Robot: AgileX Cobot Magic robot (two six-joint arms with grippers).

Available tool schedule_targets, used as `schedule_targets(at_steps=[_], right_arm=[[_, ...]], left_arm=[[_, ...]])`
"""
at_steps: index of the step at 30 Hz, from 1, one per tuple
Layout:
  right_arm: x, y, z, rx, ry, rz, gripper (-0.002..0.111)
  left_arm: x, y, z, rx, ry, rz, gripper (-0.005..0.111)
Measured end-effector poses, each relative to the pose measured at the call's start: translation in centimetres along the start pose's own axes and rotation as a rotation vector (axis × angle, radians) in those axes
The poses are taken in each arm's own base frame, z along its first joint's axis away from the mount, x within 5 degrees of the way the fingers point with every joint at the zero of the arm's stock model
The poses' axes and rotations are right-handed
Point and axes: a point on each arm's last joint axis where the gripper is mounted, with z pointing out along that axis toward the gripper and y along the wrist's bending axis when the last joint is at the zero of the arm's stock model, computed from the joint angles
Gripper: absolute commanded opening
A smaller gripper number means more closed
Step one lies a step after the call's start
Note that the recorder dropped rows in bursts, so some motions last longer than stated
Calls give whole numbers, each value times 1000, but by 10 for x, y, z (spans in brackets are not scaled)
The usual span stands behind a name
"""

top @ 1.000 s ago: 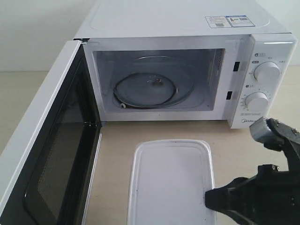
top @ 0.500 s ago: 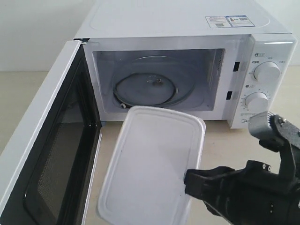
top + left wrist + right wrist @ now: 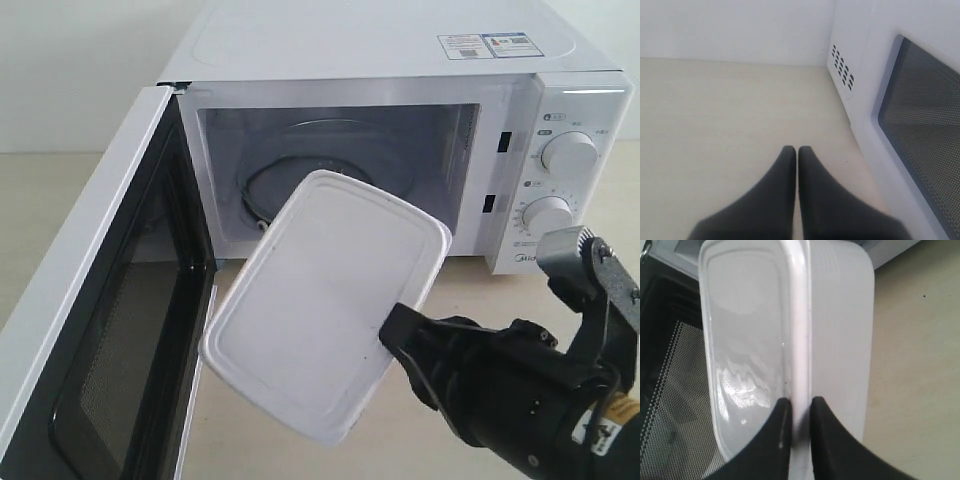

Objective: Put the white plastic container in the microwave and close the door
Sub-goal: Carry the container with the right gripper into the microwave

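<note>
The white plastic container (image 3: 320, 300) hangs tilted in the air in front of the microwave (image 3: 400, 90), its far corner at the mouth of the cavity. My right gripper (image 3: 392, 335) is shut on its rim (image 3: 800, 330), one finger on the lid side and one on the body side. The door (image 3: 95, 330) stands wide open at the left, its black-meshed inner side (image 3: 670, 405) showing beside the container. My left gripper (image 3: 797, 148) is shut and empty over the bare tabletop, next to the door's outer face (image 3: 920, 125).
A glass turntable (image 3: 270, 190) lies inside the cavity, partly hidden by the container. Two round dials (image 3: 568, 155) sit on the panel at the right. The beige tabletop (image 3: 480, 295) lies in front of the oven.
The container was lifted off the table, tilted up and carried toward the microwave opening. My right arm moved left and forward with it.
</note>
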Motion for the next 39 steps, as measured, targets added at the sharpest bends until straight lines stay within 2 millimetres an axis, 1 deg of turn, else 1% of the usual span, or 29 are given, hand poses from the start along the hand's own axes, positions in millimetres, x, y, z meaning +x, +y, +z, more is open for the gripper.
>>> schedule_targets(at_steps=[12,15,18,23,31,39], right_arm=[[7,-19,28,37,-187,204,0],[10,-16,39,47,-212,234,0],[12,-8,53,36,-222,245,0],[9,3,77,22,-248,295,0],[3,-2,99,50,-297,404,0],[-14,-5,118,39,-367,510,0]], left_arm=[[0,0,0,0,0,0,4],[0,0,0,0,0,0,4],[0,0,0,0,0,0,4],[0,0,0,0,0,0,4],[0,0,0,0,0,0,4],[0,0,0,0,0,0,4]])
